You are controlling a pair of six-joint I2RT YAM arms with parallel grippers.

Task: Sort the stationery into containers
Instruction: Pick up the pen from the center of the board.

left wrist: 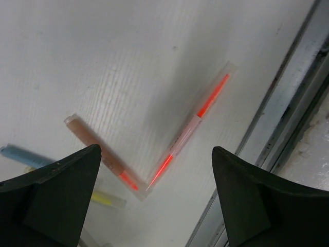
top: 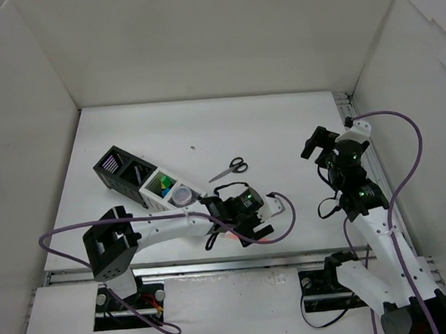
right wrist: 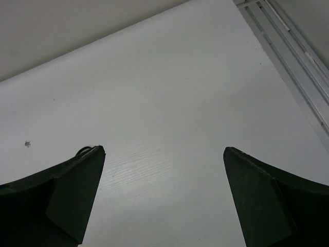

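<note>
Left claw hangs with its jaws spread and gripping nothing, low over two thin pens lying in a V on the white table: a brownish pen with an orange tip and a clear pen with a red core. At its ten o'clock in the top view stands the row of joined black and white mesh organiser boxes, a small clear round jar in the near white box, and at twelve o'clock lie the black-handled scissors. Right claw, at two o'clock, is wide open over bare table.
</note>
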